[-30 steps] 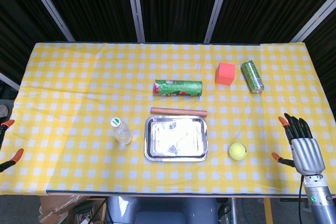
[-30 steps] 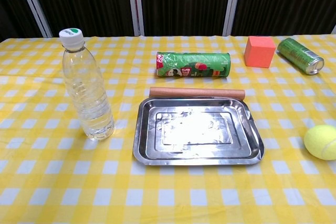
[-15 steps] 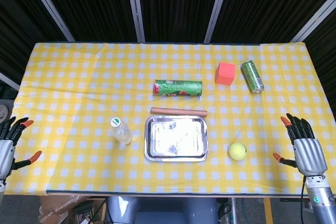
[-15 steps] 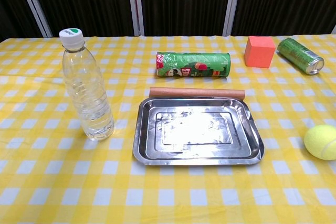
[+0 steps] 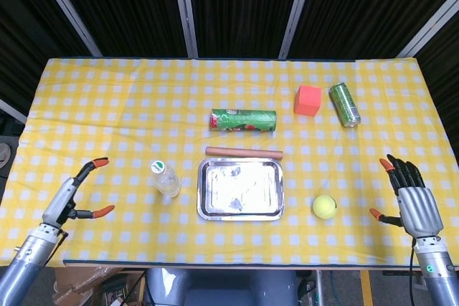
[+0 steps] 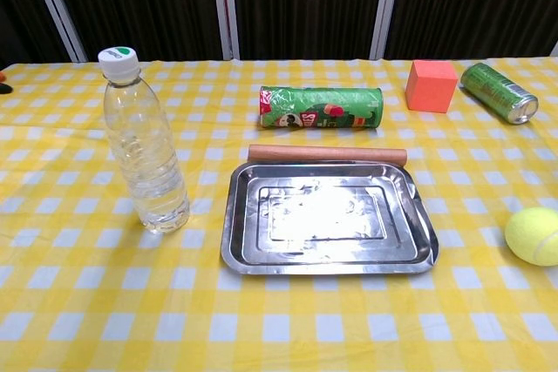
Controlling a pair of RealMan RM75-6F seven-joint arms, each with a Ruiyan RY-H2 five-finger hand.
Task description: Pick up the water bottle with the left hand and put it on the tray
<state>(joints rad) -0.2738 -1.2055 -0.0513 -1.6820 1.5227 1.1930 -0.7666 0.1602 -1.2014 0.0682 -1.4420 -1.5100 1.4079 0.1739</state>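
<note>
The clear water bottle [image 5: 166,179] [image 6: 145,144] with a white cap stands upright on the yellow checked cloth, just left of the empty steel tray [image 5: 205,208] [image 6: 330,260]. My left hand [image 5: 73,193] hovers over the table's near left part, well to the left of the bottle, fingers apart and holding nothing. Only an orange fingertip of it shows at the left edge of the chest view. My right hand [image 5: 410,195] is open at the near right edge, right of the tennis ball.
A wooden stick [image 5: 244,153] lies along the tray's far side. Behind it lies a green chip tube [image 5: 244,120]. An orange cube [image 5: 308,100] and a green can [image 5: 344,104] sit at the back right. A tennis ball [image 5: 324,206] rests right of the tray.
My left hand has come in from the left edge toward the bottle and now reaches over the table. The right hand has barely shifted. The objects have not moved.
</note>
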